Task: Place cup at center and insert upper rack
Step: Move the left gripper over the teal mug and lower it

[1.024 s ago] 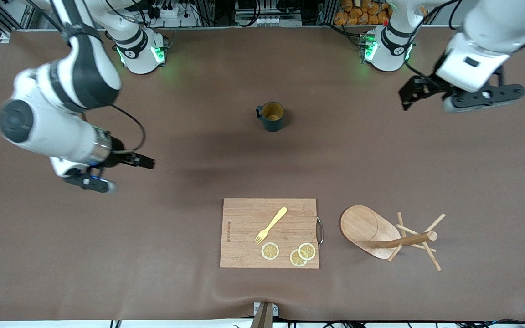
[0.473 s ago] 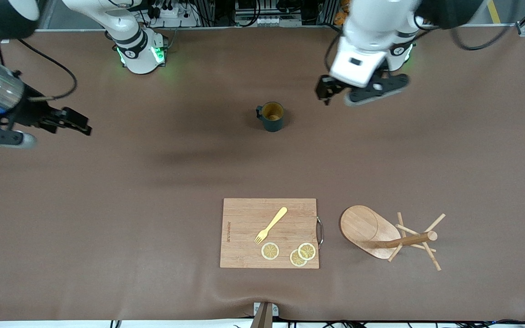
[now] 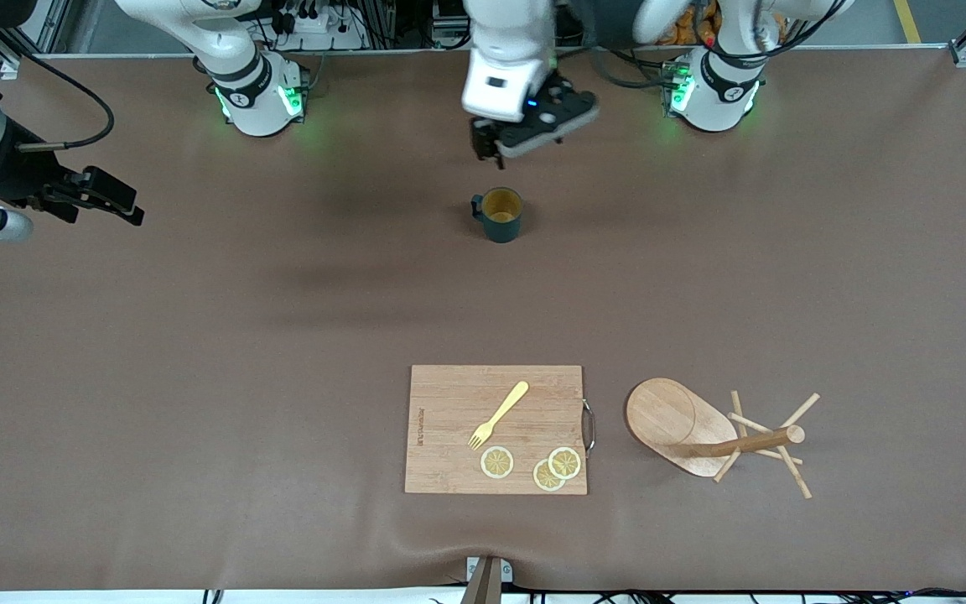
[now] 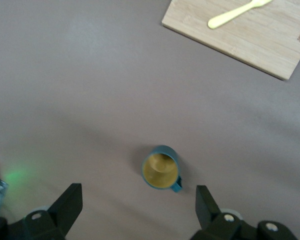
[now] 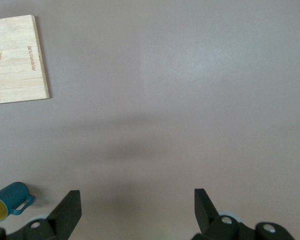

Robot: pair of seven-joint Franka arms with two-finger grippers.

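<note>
Two things belong to the task. The cup (image 3: pixel 501 215) stands upright on the bare table mat (image 3: pixel 198 377), between the two arm bases and somewhat nearer the front camera than they are, with its handle (image 3: pixel 477 207) turned toward the right arm's end of the table. It looks small, rigid and probably ceramic, so light but breakable; a pinch across the rim or over the wall away from the handle seems the soundest hold.

The rack (image 3: pixel 722 439) stands upright near the front edge, toward the left arm's end, its oval base (image 3: pixel 669 423) flat on the mat and its post and thin pegs rising above it. It appears stiff and light; the pegs look the weakest part, so the central post is the likelier place to grasp.

The left gripper (image 3: pixel 495 143) hangs over the mat close to the cup, on the bases' side of it, fingers spread wide and empty. The right gripper (image 3: pixel 106 197) waits over the right arm's end of the table, likewise spread and empty.

A cutting board (image 3: pixel 495 429) carrying a yellow fork (image 3: pixel 498 414) and three lemon slices (image 3: pixel 546 466) lies beside the rack, well apart from the cup. Nothing stands between the left gripper and the cup.
</note>
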